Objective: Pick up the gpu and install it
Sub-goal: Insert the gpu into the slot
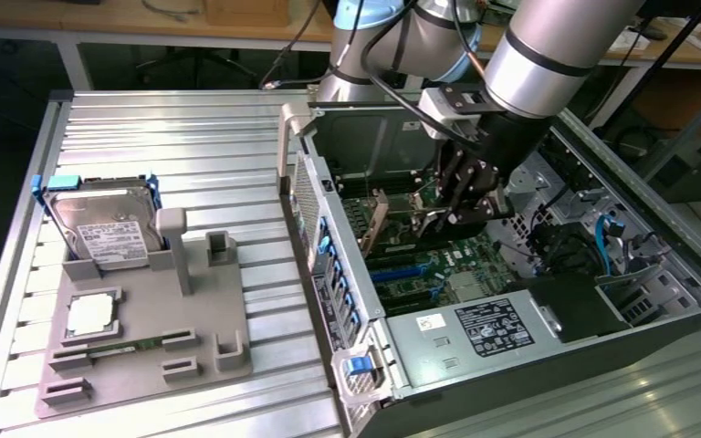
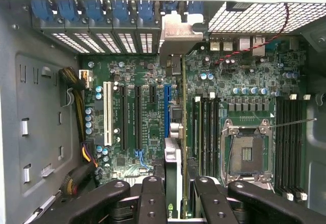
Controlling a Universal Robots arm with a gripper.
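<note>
A: What's on the exterior view's left?

B: The hard drive (image 1: 105,230) sits in its holder on the desk (image 1: 180,119), untouched.

A: And the gpu (image 2: 175,147)?

B: My gripper (image 1: 455,214) has it inside the computer case (image 1: 546,328), jaws pinching the card edge-on beside the blue slot (image 2: 167,109).

A: How to seat it well?

B: I'd keep the silver bracket (image 2: 175,35) lined with the rear opening, card square, then press evenly.

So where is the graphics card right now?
The graphics card is inside the open computer case, held edge-on in the robot's hand above the green circuit board, beside the blue slot.
</note>
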